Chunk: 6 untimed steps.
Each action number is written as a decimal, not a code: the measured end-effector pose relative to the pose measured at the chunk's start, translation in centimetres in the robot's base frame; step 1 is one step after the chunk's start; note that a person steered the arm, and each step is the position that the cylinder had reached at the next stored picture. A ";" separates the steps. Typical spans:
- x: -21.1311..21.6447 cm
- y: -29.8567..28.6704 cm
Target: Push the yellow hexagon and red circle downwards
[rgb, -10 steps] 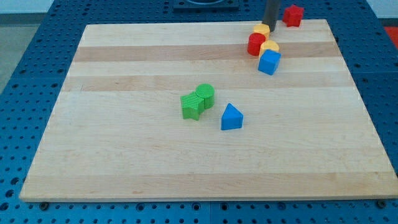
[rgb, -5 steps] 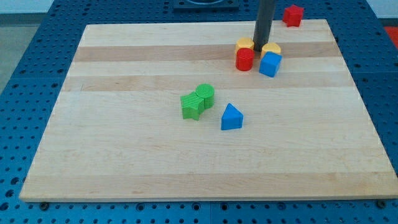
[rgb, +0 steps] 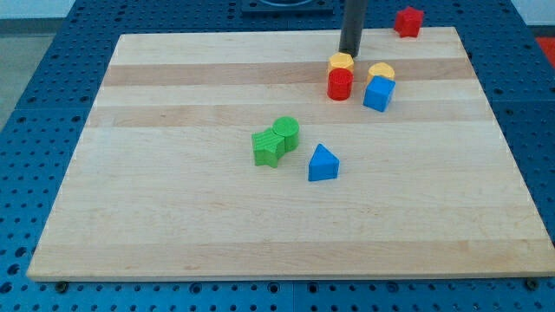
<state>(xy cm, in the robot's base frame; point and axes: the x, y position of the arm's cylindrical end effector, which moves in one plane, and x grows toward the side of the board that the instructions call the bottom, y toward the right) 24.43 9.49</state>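
Note:
The yellow hexagon [rgb: 342, 61] sits near the board's top right, touching the red circle [rgb: 339, 84] just below it. My tip [rgb: 349, 53] is just above the yellow hexagon, close to its upper right edge. A second yellow block [rgb: 381, 72] lies to the right, touching the blue cube [rgb: 377, 94] below it.
A red block [rgb: 408, 21] rests at the board's top edge on the right. A green star [rgb: 268, 148] and a green cylinder [rgb: 286, 132] touch each other near the middle. A blue triangle [rgb: 323, 163] lies to their lower right. The wooden board [rgb: 173, 217] lies on a blue perforated table.
My tip drove down between the yellow blocks, pushing the yellow hexagon and red circle down and left, then drew back up to just above the hexagon. The second yellow block and blue cube shifted slightly.

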 end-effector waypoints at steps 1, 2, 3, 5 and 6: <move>-1.1 -1.3; 0.7 -1.3; 4.1 -1.3; 10.9 -1.3; 12.7 -1.3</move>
